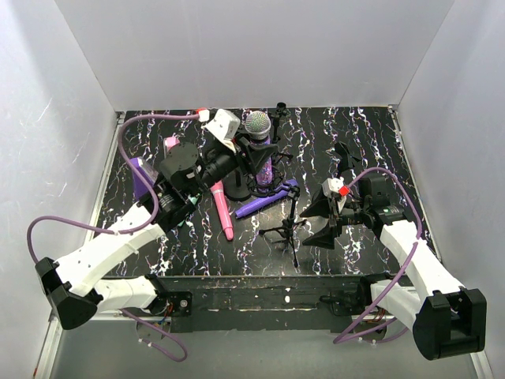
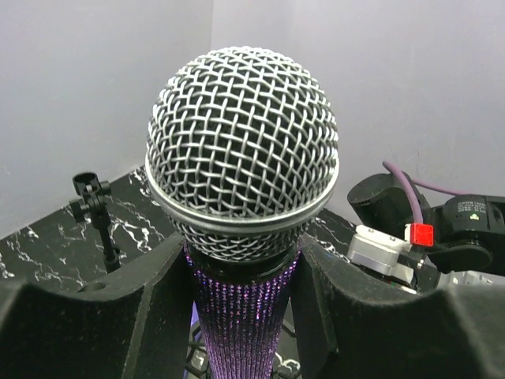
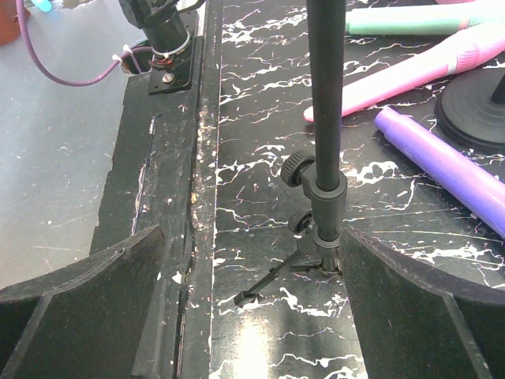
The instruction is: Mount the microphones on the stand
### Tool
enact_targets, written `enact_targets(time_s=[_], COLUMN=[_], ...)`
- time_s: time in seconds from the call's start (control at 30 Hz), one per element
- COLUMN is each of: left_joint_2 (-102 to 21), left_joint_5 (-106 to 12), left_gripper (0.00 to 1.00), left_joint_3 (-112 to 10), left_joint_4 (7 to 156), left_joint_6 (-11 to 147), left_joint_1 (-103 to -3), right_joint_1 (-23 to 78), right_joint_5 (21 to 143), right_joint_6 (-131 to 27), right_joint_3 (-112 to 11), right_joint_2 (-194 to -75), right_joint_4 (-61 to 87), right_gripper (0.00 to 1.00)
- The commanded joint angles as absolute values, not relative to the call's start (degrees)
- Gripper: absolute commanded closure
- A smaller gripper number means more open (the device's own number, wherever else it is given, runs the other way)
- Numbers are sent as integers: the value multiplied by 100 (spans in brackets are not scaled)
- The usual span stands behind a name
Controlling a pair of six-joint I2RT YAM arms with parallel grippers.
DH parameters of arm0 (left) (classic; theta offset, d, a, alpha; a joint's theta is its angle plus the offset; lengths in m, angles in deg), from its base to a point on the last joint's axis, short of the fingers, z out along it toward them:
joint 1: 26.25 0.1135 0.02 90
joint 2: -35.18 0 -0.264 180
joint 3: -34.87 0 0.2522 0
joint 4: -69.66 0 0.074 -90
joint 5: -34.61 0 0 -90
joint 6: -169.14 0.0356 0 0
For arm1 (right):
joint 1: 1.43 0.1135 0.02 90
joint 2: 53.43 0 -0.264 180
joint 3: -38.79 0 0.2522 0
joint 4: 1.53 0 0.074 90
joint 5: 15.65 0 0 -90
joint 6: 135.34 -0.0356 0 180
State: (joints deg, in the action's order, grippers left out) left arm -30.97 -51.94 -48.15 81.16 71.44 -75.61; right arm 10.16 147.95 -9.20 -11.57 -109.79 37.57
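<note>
Now clamping the glittery purple microphone (image 2: 242,150) upright in left pincer (image 2: 243,308), toward worktop's (image 1: 371,150) far edge; holding right pincer (image 3: 251,304) apart just beside the stand (image 3: 327,118).

Bright, even light; sharp focus

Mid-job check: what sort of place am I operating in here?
Probably a lab test cell: plain white walls box in a black marbled tabletop, with the left arm and right arm mounted at its near edge.
</note>
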Motion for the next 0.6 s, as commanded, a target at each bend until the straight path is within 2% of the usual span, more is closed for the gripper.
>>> enact_targets(time_s=[0.0,0.57], left_joint_2=[-3109,-2573], left_joint_5=[-4800,-5459], left_gripper=[100,100], left_joint_3=[-4306,-3277], left_joint_4=[8659,7902], left_joint_6=[7308,6280], left_joint_1=[-7599,-7599], right_joint_1=[990,990], right_joint_5=[14950,14976], right_joint_6=[-913,-896], right_joint_3=[-1110,-1092], right_joint_2=[-10995,-11047], right_joint_4=[3631,3631], right_gripper=[2,2])
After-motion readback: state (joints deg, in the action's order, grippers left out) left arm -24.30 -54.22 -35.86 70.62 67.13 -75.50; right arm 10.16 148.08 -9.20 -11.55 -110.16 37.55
